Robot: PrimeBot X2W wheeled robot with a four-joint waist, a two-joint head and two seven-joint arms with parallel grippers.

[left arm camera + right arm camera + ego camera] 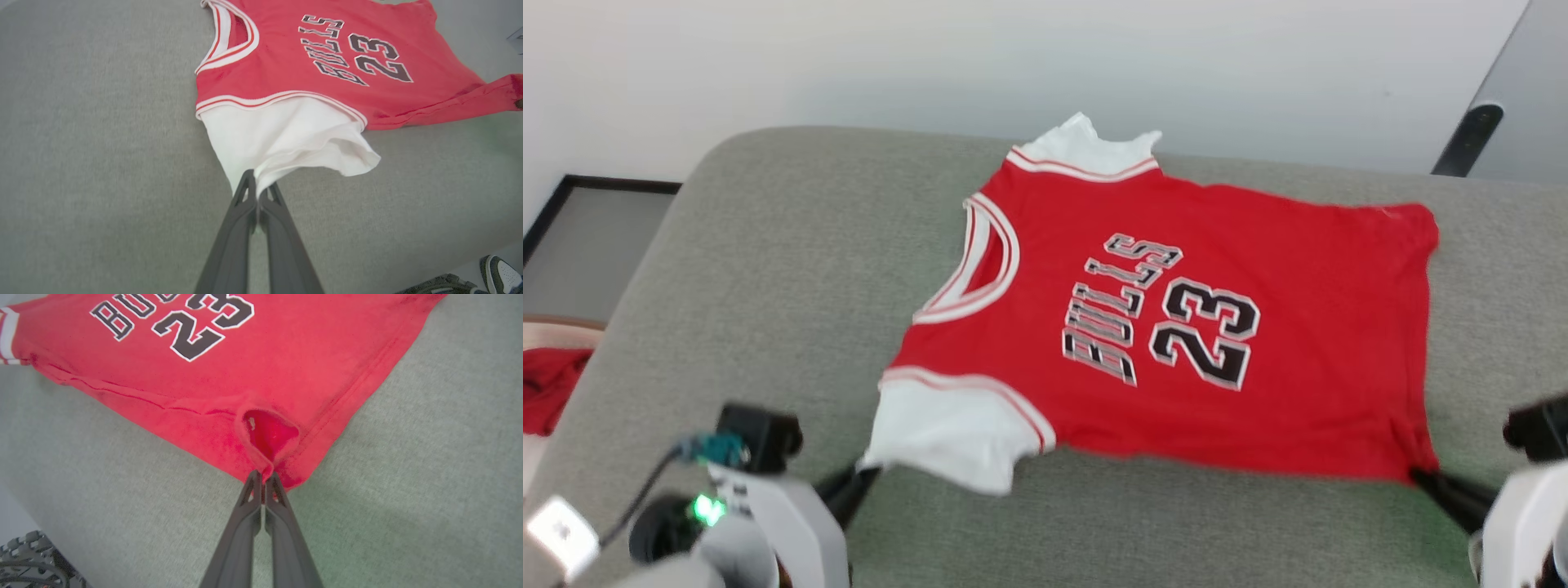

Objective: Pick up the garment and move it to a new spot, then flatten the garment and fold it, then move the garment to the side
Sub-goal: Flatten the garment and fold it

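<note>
At seven o'clock our left hand point(867, 472) pinches the white sleeve point(947, 433) of the shirt point(1282, 392), which lies spread on what looks like a sofa seat point(768, 286); at five o'clock our right hand point(1419, 474) grips its hem corner point(1405, 453).

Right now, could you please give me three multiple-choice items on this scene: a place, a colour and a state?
1. Where does the left gripper grip the garment? A white sleeve; B collar; C printed number.
2. What colour is the cushion under it? A blue; B grey; C brown.
3. What is the right gripper's state? A open; B shut on nothing; C shut on the red hem corner.
Answers: 1 A, it pinches the sleeve's edge; 2 B, grey fabric surrounds the garment; 3 C, it is closed on that corner.
</note>
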